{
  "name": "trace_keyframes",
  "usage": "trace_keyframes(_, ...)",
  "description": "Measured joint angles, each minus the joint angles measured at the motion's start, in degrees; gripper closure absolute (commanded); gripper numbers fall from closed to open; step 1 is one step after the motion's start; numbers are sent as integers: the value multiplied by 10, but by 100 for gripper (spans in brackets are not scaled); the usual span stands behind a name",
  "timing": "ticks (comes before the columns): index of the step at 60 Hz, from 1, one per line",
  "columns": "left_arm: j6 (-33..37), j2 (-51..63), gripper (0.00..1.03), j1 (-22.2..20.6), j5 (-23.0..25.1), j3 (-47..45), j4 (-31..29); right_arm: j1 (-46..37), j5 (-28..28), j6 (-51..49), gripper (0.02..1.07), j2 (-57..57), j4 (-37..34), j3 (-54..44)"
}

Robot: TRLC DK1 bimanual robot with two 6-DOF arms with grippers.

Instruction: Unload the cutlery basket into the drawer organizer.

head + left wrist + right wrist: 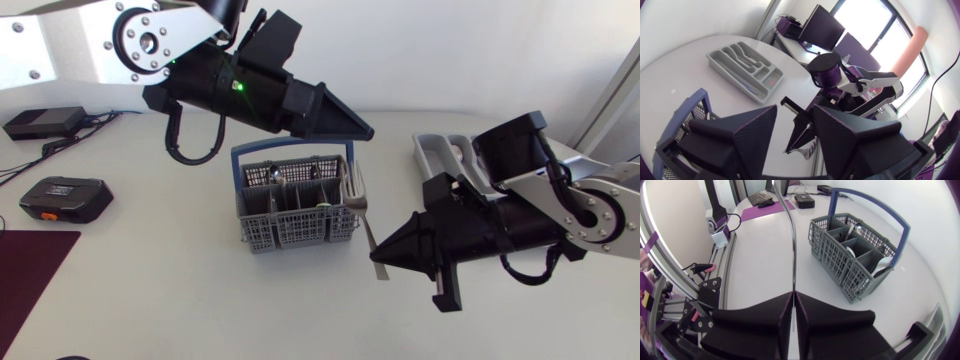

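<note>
The grey cutlery basket with a blue handle stands mid-table, and a spoon and other pieces stand in its compartments. My right gripper sits just right of the basket, shut on the handle of a metal fork. The fork's head is level with the basket's right end. From the right wrist, the fork runs straight ahead from the right gripper, with the basket beside it. My left gripper hovers over the basket's far right corner, open and holding nothing. The grey drawer organizer lies behind my right arm.
Two black devices with cables lie at the table's left, and a maroon mat covers the front left corner. The left wrist view shows the organizer with some cutlery in its slots.
</note>
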Motion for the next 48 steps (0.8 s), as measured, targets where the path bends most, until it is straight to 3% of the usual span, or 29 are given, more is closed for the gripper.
trace_keyframes(9,-5,-2,32,11,-56,2,31,-42,9,-15,98,0,-3,-5)
trace_keyframes(26,3,-19,32,21,-278,-2,90,-208,78,-12,98,13,15,20)
trace_keyframes(37,28,-27,32,21,-383,-45,108,-271,226,50,98,81,115,94)
trace_keyframes(48,52,-44,32,21,-424,-93,113,-285,351,103,98,178,181,162)
